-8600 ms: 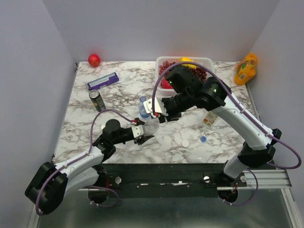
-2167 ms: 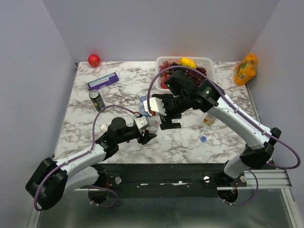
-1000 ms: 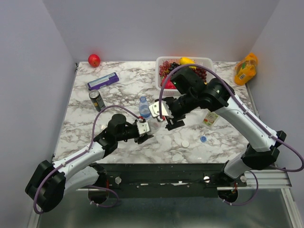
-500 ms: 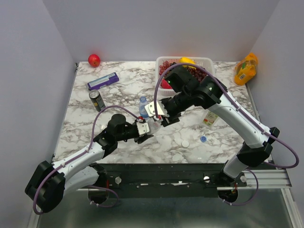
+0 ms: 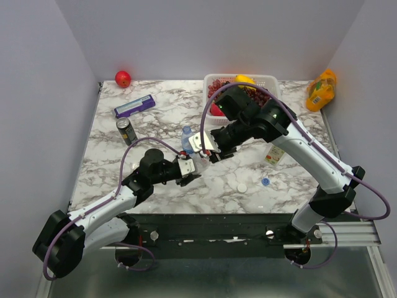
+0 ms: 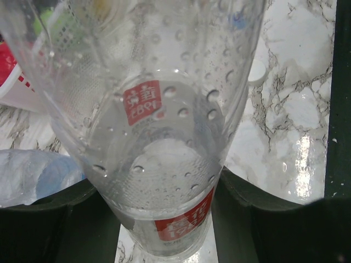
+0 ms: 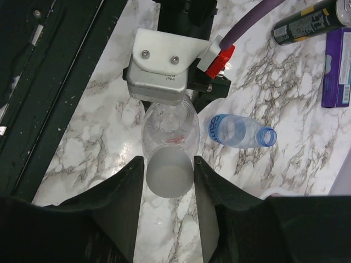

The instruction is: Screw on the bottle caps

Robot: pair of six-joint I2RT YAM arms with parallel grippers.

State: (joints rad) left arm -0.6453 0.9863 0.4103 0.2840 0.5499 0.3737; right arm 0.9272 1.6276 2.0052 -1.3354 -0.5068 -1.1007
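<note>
At mid-table, the left gripper (image 5: 190, 169) clamps the plain bottle (image 7: 170, 127); the right gripper (image 7: 169, 164) pinches its white cap (image 7: 170, 176).

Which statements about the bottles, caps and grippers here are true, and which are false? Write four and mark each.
1. The left gripper grips a clear plastic bottle with red labels. True.
2. The right gripper has a finger on either side of a white round cap on that bottle. True.
3. The small blue-labelled clear bottle is capped. False: its blue-rimmed mouth is open.
4. Both loose caps on the marble table are white. False: there is one loose white cap and one loose blue cap.
</note>
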